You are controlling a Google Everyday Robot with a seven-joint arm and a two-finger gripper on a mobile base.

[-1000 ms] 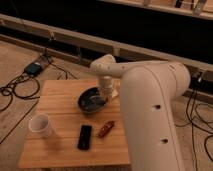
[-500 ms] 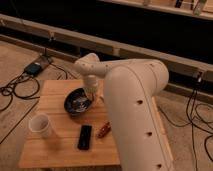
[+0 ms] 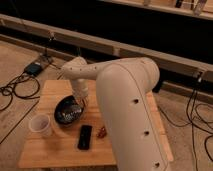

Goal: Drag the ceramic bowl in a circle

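The ceramic bowl (image 3: 68, 110), dark and glossy with a speckled inside, sits on the wooden table (image 3: 50, 95) left of centre, close to the white cup. My white arm reaches in from the right and bends down over the bowl. The gripper (image 3: 80, 101) is at the bowl's right rim, under the wrist, touching or in the bowl.
A white cup (image 3: 40, 125) stands at the table's front left, just beside the bowl. A black phone-like object (image 3: 85, 136) and a small red-brown item (image 3: 102, 131) lie in front of the bowl. Cables and a box (image 3: 34, 68) lie on the floor to the left.
The bowl has slid left and toward the front of the table, nearer the white cup, with the gripper moving along with it.
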